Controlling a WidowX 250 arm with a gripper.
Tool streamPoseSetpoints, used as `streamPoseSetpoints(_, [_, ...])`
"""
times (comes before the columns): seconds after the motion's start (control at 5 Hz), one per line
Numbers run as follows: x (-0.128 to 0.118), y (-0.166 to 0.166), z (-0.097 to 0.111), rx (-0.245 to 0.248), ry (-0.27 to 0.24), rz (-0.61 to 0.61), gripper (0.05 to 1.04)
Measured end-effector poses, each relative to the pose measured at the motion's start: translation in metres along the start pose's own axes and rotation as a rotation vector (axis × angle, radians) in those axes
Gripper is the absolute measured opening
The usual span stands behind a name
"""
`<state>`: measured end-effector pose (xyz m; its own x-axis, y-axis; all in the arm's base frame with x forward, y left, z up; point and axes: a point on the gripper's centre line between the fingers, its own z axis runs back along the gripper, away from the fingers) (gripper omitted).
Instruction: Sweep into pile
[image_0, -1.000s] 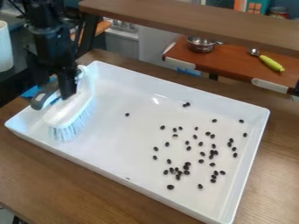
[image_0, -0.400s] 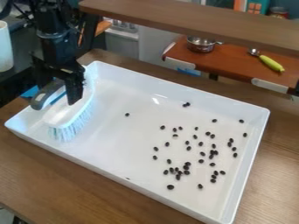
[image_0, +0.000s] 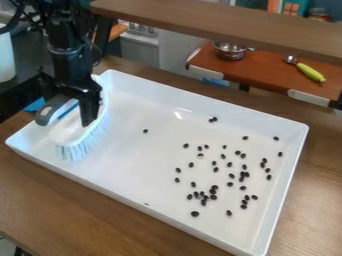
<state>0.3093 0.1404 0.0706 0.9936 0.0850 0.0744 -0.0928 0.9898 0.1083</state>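
Nearest, lower frame: bare wooden table (image_0: 73, 205), then the white tray (image_0: 147, 167). Dark beans (image_0: 214, 191) lie loose over its right half, thickest toward the lower right; some touch, most are apart. One lone bean (image_0: 145, 131) sits well off from the rest, on the brush side. No pile formed.

Left of frame: the brush (image_0: 70, 131) rests along the tray's left end, bristles toward the tray floor, grey handle (image_0: 43, 115) raised at its outer side.

Change over the last second: the gripper (image_0: 85, 106) has shifted lower and slightly right in the frame, over the brush. Brush and beans hold the same positions, so no sweeping motion noted. Reading: still at the stage of setting up a grasp. Jaw state: cannot tell whether open, closed or gripping the brush.

Next move, judged: secure the brush, then draw the bristles rightward, taking in the lone bean. Risks: brush twisting on an off-centre hold; light beans rolling past the bristle ends.

Far, upper right: metal pot (image_0: 230, 51) and green-handled utensil (image_0: 309, 71) on a red-brown board (image_0: 267, 75); not involved.
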Motion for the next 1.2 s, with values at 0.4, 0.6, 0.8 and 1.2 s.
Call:
streamPoseSetpoints(0.4, [-0.001, 0.001, -0.005, 0.037, 0.0, 0.008, 1.001])
streamPoseSetpoints(0.6, [-0.001, 0.001, -0.007, 0.04, 0.007, 0.002, 0.967])
streamPoseSetpoints(0.8, [-0.001, -0.001, -0.009, 0.022, 0.018, -0.007, 0.736])
streamPoseSetpoints(1.2, [-0.007, -0.014, -0.006, -0.033, 0.043, -0.035, 0.499])
